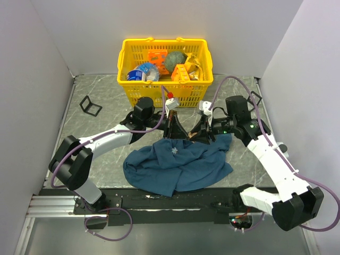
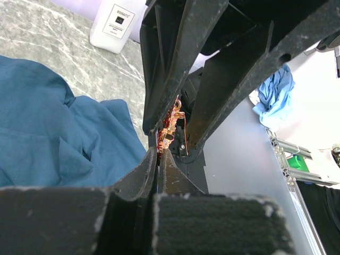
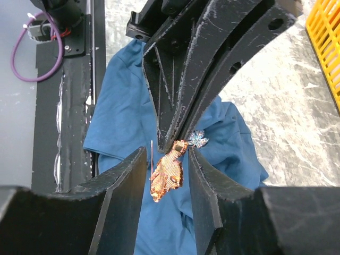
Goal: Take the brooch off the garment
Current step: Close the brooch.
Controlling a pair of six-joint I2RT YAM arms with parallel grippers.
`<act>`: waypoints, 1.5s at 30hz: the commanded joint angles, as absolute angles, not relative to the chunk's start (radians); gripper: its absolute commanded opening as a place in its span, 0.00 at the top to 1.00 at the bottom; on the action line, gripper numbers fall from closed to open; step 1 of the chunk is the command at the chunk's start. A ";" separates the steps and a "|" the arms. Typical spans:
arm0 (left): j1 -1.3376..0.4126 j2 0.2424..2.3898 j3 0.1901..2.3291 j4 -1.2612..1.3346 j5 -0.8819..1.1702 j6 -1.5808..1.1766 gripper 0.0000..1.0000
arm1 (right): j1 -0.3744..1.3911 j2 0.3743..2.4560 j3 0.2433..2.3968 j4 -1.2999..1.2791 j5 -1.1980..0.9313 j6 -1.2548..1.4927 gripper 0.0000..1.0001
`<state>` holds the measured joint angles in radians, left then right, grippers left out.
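From above, the left tool [image 1: 175, 133] and right tool [image 1: 195, 134] are meeting tip to tip over the blue garment [image 1: 180, 167], which is lying on the surface [image 1: 101, 122].

In the left wrist view, the left tool [image 2: 158, 156] is pinching the coppery brooch [image 2: 171, 123].

In the right wrist view, the right tool [image 3: 167, 178] is standing spread on either side of the brooch [image 3: 167, 172], which is hanging above the garment [image 3: 122, 122].

White bottle [image 2: 112, 25] — its label reads "BIOMATE" — faintly.
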<state>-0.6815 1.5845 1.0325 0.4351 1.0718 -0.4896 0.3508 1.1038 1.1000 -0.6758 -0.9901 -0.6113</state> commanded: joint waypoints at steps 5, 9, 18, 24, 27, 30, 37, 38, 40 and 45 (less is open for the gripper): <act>-0.684 1.536 1.075 0.451 1.081 -0.469 0.99 | 0.334 1.100 1.132 -0.686 -1.011 -0.621 0.56; -0.684 1.542 1.075 0.456 1.085 -0.474 0.99 | 0.333 1.091 1.121 -0.675 -0.994 -0.627 0.58; -0.684 1.546 1.077 0.463 1.086 -0.480 0.99 | 0.334 1.074 1.101 -0.652 -0.957 -0.623 0.64; -0.684 1.543 1.078 0.460 1.085 -0.480 0.99 | 0.334 1.089 1.112 -0.652 -0.971 -0.601 0.64; -0.684 1.542 1.078 0.456 1.085 -0.476 0.99 | 0.333 1.097 1.117 -0.658 -0.976 -0.601 0.65; -0.686 1.540 1.078 0.456 1.086 -0.476 0.99 | 0.334 1.111 1.126 -0.670 -0.985 -0.603 0.66; -0.684 1.537 1.081 0.459 1.088 -0.482 0.99 | 0.334 1.129 1.141 -0.684 -0.991 -0.600 0.68; -0.684 1.539 1.083 0.457 1.088 -0.480 0.99 | 0.334 1.132 1.143 -0.684 -0.988 -0.600 0.69; -0.684 1.537 1.083 0.454 1.089 -0.477 0.99 | 0.334 1.134 1.141 -0.677 -0.979 -0.594 0.71; -0.684 1.535 1.085 0.445 1.086 -0.469 0.99 | 0.334 1.140 1.144 -0.684 -0.979 -0.586 0.72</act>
<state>-0.6792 1.5833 1.0328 0.4015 1.0634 -0.4824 0.3378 1.1271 1.1000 -0.6746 -0.9840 -0.5877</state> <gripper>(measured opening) 0.031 0.287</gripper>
